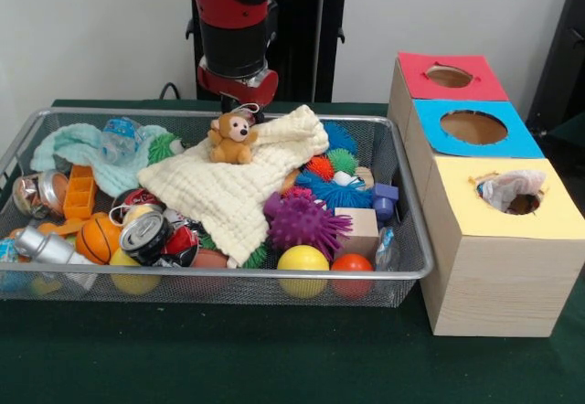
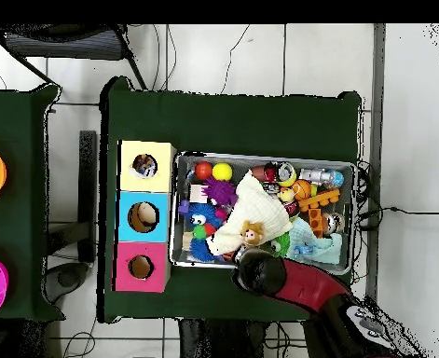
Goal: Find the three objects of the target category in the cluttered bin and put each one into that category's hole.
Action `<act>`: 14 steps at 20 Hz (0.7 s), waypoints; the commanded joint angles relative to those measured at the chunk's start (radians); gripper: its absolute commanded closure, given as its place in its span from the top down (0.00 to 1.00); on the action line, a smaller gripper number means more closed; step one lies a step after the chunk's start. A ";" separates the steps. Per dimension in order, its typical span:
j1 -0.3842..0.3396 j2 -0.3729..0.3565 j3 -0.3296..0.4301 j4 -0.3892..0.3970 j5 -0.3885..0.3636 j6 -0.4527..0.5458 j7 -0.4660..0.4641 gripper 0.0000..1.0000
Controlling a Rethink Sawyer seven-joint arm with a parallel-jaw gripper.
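The wire mesh bin is full of clutter; it also shows in the overhead view. No dotted cloth shows in the bin. A white cloth piece sticks out of the ragged hole in the yellow-topped box, and its print is too faint to tell. The hole also shows in the overhead view. My gripper hangs over the bin's far edge, just behind a brown teddy bear that lies on the cream waffle cloth. In the overhead view the gripper sits at the bin's near rim.
The blue-topped box and the red-topped box stand behind the yellow one. In the bin lie a mint-green cloth, a purple spiky ball, a yellow ball, a small basketball and a can.
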 commanded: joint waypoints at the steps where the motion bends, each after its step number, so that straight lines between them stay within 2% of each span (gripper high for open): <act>1: 0.033 0.131 0.022 -0.075 -0.046 0.017 0.038 0.00; 4: 0.078 0.097 -0.018 -0.068 -0.021 0.030 0.087 0.00; 5: 0.106 0.079 -0.042 -0.061 -0.012 0.000 0.119 0.00; 8: 0.148 0.016 -0.075 -0.039 0.005 0.015 0.142 0.00; 10: 0.170 -0.045 -0.092 -0.011 0.013 0.035 0.146 0.00; 12: 0.166 -0.156 -0.089 0.040 0.017 0.075 0.123 0.00; 14: 0.174 -0.270 -0.089 0.059 0.028 0.165 0.088 0.00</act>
